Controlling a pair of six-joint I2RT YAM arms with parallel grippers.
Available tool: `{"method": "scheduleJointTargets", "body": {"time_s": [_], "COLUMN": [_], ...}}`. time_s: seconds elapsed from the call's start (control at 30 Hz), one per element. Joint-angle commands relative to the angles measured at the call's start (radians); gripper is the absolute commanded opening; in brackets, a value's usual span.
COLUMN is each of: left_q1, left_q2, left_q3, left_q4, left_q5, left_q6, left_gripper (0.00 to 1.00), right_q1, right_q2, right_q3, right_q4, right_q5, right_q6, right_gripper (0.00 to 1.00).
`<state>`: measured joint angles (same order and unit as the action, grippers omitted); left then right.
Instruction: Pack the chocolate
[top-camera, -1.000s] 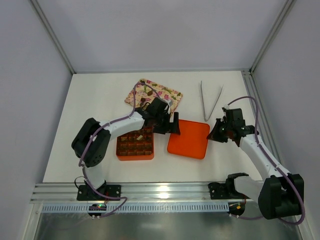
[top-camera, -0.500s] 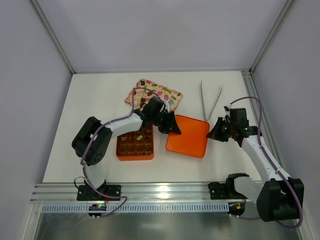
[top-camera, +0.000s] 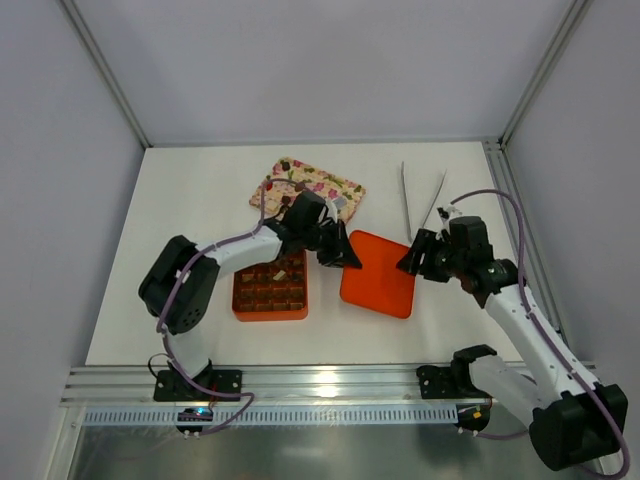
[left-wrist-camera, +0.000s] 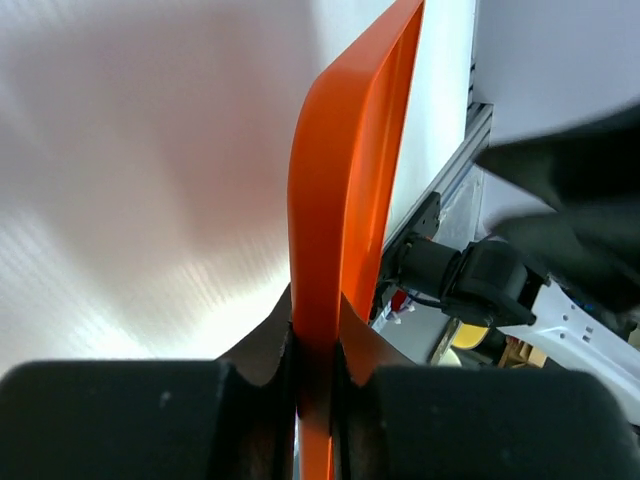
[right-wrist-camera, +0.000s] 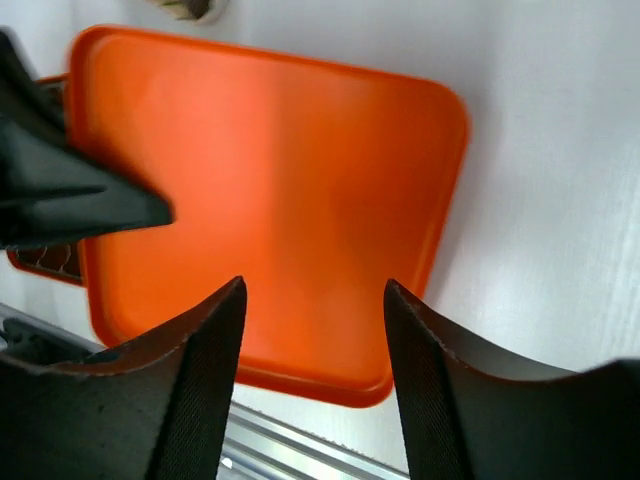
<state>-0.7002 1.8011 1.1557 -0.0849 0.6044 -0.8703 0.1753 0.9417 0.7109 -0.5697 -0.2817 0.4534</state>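
Small brown chocolate (top-camera: 268, 292) lumps fill cells of the orange gridded box (top-camera: 242, 300). My left gripper (top-camera: 344, 254) is shut on the left rim of the flat orange lid (top-camera: 382, 280); in the left wrist view the lid (left-wrist-camera: 350, 180) stands on edge, pinched at my left gripper (left-wrist-camera: 315, 350). My right gripper (top-camera: 414, 262) hangs open by the lid's right edge; its wrist view looks down on the lid (right-wrist-camera: 270, 170), with nothing between the jaws of my right gripper (right-wrist-camera: 315, 290).
Metal tongs (top-camera: 420, 205) lie on the white table behind the lid. The floral tray sits behind the gridded box. An aluminium rail (top-camera: 330, 385) runs along the near edge. Frame posts and grey walls close in the sides.
My left gripper closed on the lid's left rim and raised it. My right gripper opened and rose by the lid's right edge.
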Motion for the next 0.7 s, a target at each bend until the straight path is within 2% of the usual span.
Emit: {"method": "scheduleJointTargets", "body": {"time_s": [0.0, 0.03, 0.13, 0.2, 0.23, 0.27, 0.3, 0.4, 0.53, 0.67], "left_q1": [0.033, 0.051, 0.088, 0.109, 0.119, 0.140, 0.149, 0.179, 0.208, 0.231], "left_q2": [-0.059, -0.057, -0.057, -0.059, -0.060, -0.060, -0.069, -0.089, -0.118, -0.158], "left_q3": [0.065, 0.090, 0.105, 0.108, 0.108, 0.113, 0.114, 0.108, 0.101, 0.098], "left_q4": [-0.117, -0.143, -0.197, -0.211, -0.225, -0.240, -0.271, -0.309, -0.352, -0.400], "left_q5": [0.034, 0.053, 0.092, 0.142, 0.152, 0.164, 0.169, 0.199, 0.228, 0.255], "left_q6": [-0.033, -0.036, -0.059, -0.085, -0.090, -0.090, -0.085, -0.097, -0.104, -0.096], "left_gripper": [0.00, 0.00, 0.00, 0.00, 0.00, 0.00, 0.00, 0.00, 0.00, 0.00], "right_q1": [0.198, 0.322, 0.505, 0.682, 0.738, 0.797, 0.917, 1.091, 1.228, 1.264], "right_q2": [-0.108, -0.119, -0.147, -0.138, -0.111, -0.092, -0.068, 0.049, 0.195, 0.325], "right_q3": [0.102, 0.113, 0.130, 0.145, 0.153, 0.171, 0.182, 0.235, 0.283, 0.309], "right_q4": [-0.013, -0.021, -0.012, -0.012, -0.012, -0.013, -0.018, -0.035, -0.012, 0.021], "right_q5": [0.220, 0.352, 0.520, 0.682, 0.731, 0.845, 0.910, 1.096, 1.234, 1.297], "right_q6": [-0.039, -0.047, -0.071, -0.099, -0.110, -0.130, -0.137, -0.195, -0.315, -0.407], "right_gripper": [0.62, 0.63, 0.66, 0.68, 0.69, 0.69, 0.70, 0.72, 0.75, 0.77]}}
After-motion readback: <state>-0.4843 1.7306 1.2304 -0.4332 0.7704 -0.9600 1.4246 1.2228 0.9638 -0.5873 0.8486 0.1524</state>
